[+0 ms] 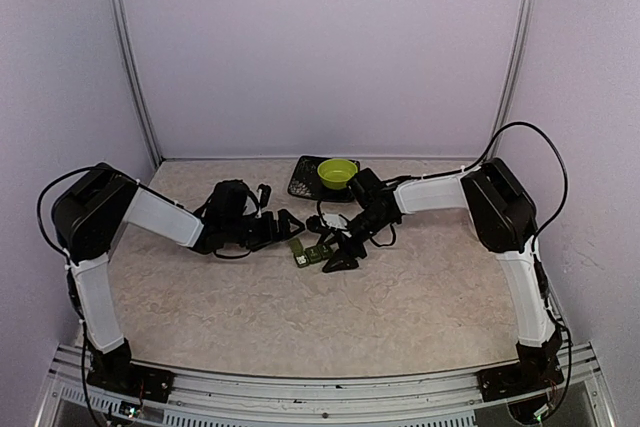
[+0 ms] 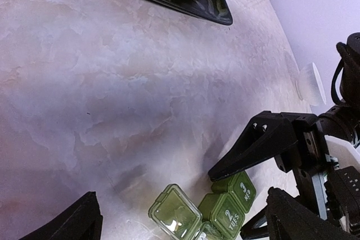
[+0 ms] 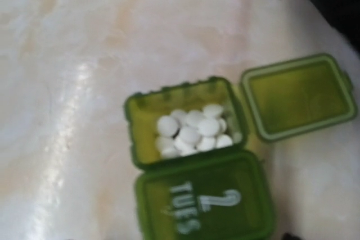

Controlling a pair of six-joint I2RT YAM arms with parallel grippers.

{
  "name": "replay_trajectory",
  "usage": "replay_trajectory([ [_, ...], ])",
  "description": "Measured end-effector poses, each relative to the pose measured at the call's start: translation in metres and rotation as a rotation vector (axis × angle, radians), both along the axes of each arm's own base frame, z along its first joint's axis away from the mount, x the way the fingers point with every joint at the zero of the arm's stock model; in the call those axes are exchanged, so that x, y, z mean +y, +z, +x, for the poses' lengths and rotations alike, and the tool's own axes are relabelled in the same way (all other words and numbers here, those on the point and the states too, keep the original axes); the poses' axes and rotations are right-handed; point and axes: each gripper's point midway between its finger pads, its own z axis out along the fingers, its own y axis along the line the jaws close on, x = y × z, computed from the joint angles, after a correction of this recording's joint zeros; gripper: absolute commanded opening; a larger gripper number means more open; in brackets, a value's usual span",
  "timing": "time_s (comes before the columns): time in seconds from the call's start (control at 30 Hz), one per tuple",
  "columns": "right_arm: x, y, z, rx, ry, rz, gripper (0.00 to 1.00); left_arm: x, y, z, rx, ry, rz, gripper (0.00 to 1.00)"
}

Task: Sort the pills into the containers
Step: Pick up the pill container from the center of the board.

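Observation:
The containers [image 1: 312,253] are a short row of small green boxes mid-table. In the right wrist view one box stands open with several white pills [image 3: 194,130] inside, its lid [image 3: 298,96] swung aside. Beside it, the box marked "2 TUES" [image 3: 205,203] is closed. The left wrist view shows the open lid [image 2: 175,212] and the closed boxes 2 [image 2: 228,214] and 3 [image 2: 239,188]. My right gripper [image 1: 330,250] is open, one finger [image 2: 253,153] resting by box 3. My left gripper [image 1: 290,225] is open just left of the boxes, holding nothing.
A yellow-green bowl [image 1: 337,173] sits on a dark tray [image 1: 305,182] at the back of the table, behind the grippers. A white round object [image 2: 312,82] lies near the right arm. Both arms reach in towards the table's middle.

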Motion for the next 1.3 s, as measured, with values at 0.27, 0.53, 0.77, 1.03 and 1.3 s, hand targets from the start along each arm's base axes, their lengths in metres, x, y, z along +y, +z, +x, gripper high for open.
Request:
replay_trajectory([
  [0.27,0.002,-0.002,-0.004,0.043,-0.001,0.014,0.56,0.0,0.005,0.0,-0.009,0.0,-0.006,0.99],
  [0.53,0.004,-0.004,-0.005,0.057,-0.023,0.048,0.68,0.003,-0.001,-0.004,0.003,0.001,0.001,0.99],
  [0.77,0.007,-0.004,-0.012,0.026,-0.03,0.064,0.73,0.005,-0.005,-0.008,0.015,0.002,0.005,0.99],
  [1.03,0.016,-0.004,-0.009,-0.015,-0.057,0.053,0.61,0.004,0.0,-0.007,0.009,0.007,-0.007,0.99],
  [1.3,0.017,-0.004,-0.006,-0.03,-0.073,0.053,0.37,0.004,0.001,-0.007,0.008,0.007,-0.009,0.99],
])
